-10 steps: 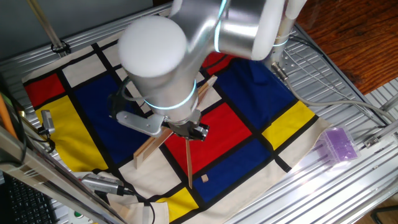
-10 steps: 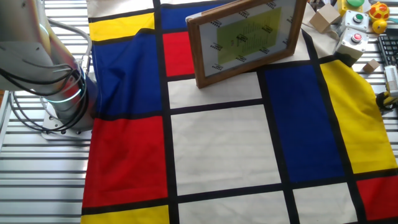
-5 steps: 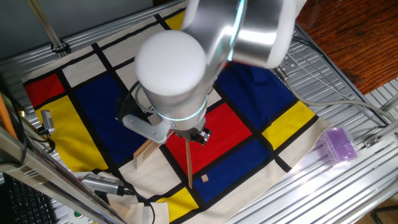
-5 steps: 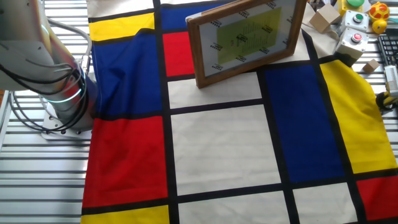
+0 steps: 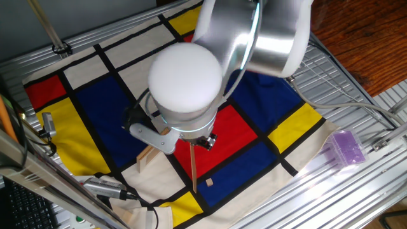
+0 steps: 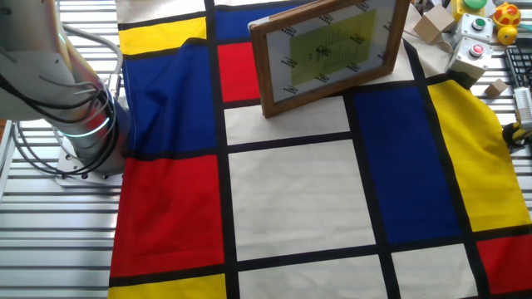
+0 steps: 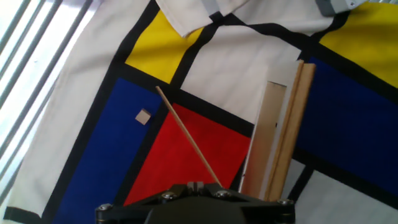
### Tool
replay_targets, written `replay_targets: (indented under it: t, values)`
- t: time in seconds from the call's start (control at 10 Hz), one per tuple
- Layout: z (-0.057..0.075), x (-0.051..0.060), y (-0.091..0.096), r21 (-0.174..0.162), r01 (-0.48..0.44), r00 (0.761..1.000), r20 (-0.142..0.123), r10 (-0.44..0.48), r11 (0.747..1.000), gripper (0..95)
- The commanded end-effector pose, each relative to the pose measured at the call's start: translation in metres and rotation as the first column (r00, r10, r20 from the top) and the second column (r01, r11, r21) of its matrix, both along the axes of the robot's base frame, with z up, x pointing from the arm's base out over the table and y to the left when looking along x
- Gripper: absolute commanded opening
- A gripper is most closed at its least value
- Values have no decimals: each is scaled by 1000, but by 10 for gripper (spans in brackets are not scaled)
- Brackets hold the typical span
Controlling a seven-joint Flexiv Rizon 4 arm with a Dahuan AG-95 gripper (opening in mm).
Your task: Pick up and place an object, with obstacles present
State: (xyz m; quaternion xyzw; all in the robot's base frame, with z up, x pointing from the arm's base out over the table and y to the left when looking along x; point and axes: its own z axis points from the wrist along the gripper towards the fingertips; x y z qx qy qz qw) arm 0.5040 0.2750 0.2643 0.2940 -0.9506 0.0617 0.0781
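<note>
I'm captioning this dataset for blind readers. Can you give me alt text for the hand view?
Looking down past the tool's dark base, a tiny tan cube sits on a blue panel of a colour-block cloth. A thin wooden strip runs diagonally across the red panel to its right, and a wooden picture frame stands on edge further right.

The table (image 5: 356, 83) is a ribbed metal surface covered by a cloth (image 5: 82, 108) printed in red, blue, yellow and white panels with black lines. Directly on the cloth lie the tiny wooden cube (image 7: 143, 116) on a blue panel, the narrower strip (image 7: 189, 138) crossing a red panel, and the picture frame (image 7: 273, 137) standing on edge beside it. A purple translucent box (image 5: 345, 147) rests on the bare metal beyond the cloth edge, and the same frame shows its front in the other fixed view.
</note>
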Motion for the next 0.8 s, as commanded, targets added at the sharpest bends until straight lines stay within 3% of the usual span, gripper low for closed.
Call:
replay_targets:
  t: [0.1, 0.5, 0.8]
  values:
    - [6, 0, -10, 11, -20, 1000, -4, 20, 1000, 0]
    - [39, 22, -61, 29, -91, 996, -20, 92, 995, 0]
    - [28, 41, -118, 44, -134, 991, -20, 135, 990, 0]
